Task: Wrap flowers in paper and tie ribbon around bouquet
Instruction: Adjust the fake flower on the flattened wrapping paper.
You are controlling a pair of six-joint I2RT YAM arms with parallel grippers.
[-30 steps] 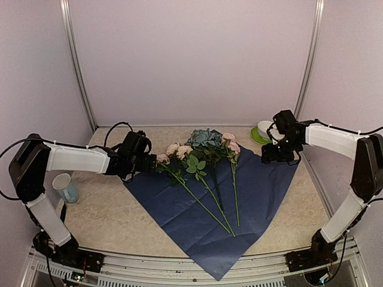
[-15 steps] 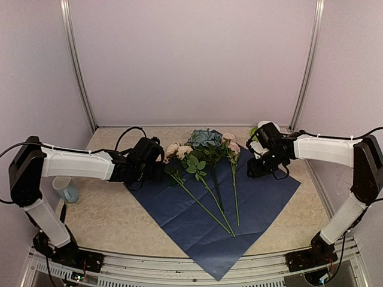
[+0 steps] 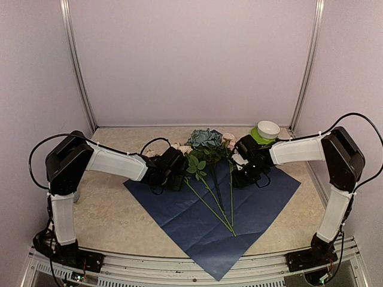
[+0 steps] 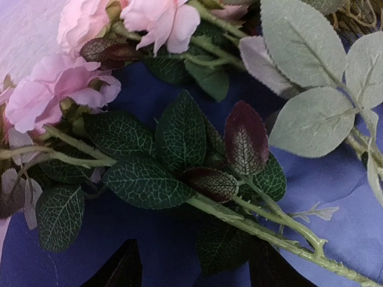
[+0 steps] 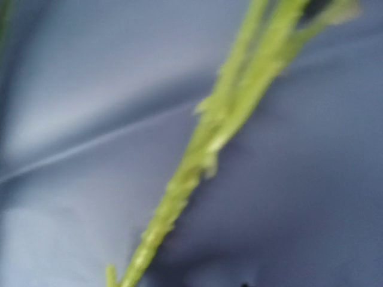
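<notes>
Flowers (image 3: 206, 156) lie fanned on the dark blue paper (image 3: 263, 203) at mid-frame, not yet wrapped. The left gripper (image 3: 178, 177) sits at their left edge, fingers (image 4: 122, 269) spread over leaves. The right gripper (image 3: 244, 173) hangs over the right-hand stem; I cannot tell its finger state. This looks like stem-gathering, and the next move calls for bunching them before folding.

The paper (image 3: 179, 209) is dark blue with paler fold creases. The flowers (image 4: 78, 89) have pale pink blooms, a dusty blue-grey head and green, veined leaves, some maroon. Upper right: white bowl (image 3: 268, 128), green plate (image 3: 255, 137).
</notes>
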